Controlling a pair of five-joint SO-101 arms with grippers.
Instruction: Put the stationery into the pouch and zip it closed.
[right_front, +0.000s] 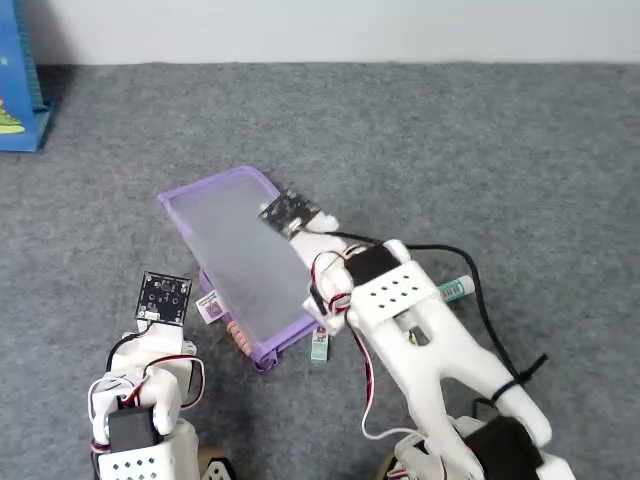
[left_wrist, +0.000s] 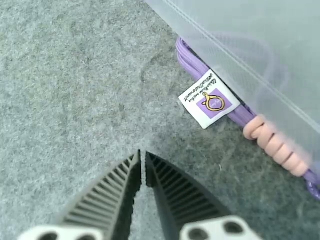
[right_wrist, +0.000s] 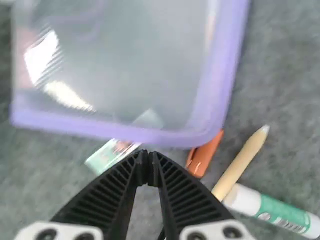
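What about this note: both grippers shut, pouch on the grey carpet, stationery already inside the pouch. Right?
Wrong on the last part: the right wrist view shows the pen, glue stick and an orange piece lying on the carpet outside the pouch. The rest stands.

white tag (left_wrist: 208, 98) on the pouch (left_wrist: 250, 40) — gold clasp sign, its print unreadable.

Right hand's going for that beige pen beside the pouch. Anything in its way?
Nothing visible covers the beige pen; it lies open on the carpet. An orange piece lies between it and the right hand, its far end at or under the pouch corner. A white and green stick lies on the pen's other side.
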